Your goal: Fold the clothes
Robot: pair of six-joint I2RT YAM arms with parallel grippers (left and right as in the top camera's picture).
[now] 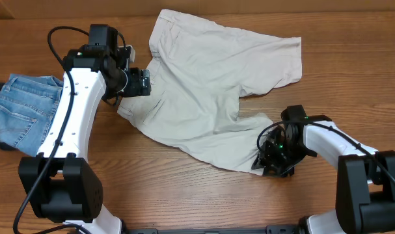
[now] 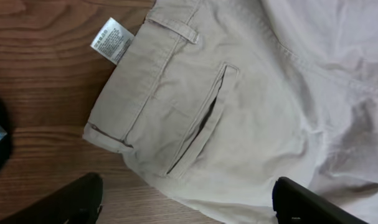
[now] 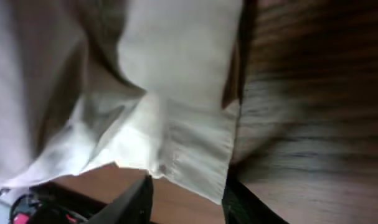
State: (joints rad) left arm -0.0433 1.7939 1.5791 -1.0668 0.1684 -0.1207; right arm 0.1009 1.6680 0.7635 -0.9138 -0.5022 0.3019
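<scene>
The pale beige shorts lie spread across the middle of the table, waistband at the left and two legs reaching right and down. My left gripper hovers at the waistband's left edge. In the left wrist view it is wide open over the waistband, a white label and a slit pocket, with nothing between its fingers. My right gripper sits at the hem of the lower leg. In the right wrist view its fingers stand partly apart with the hem hanging between them, not pinched.
Light-blue denim jeans lie bunched at the table's left edge, beside the left arm's base. Bare wooden tabletop runs along the front and at the right of the shorts.
</scene>
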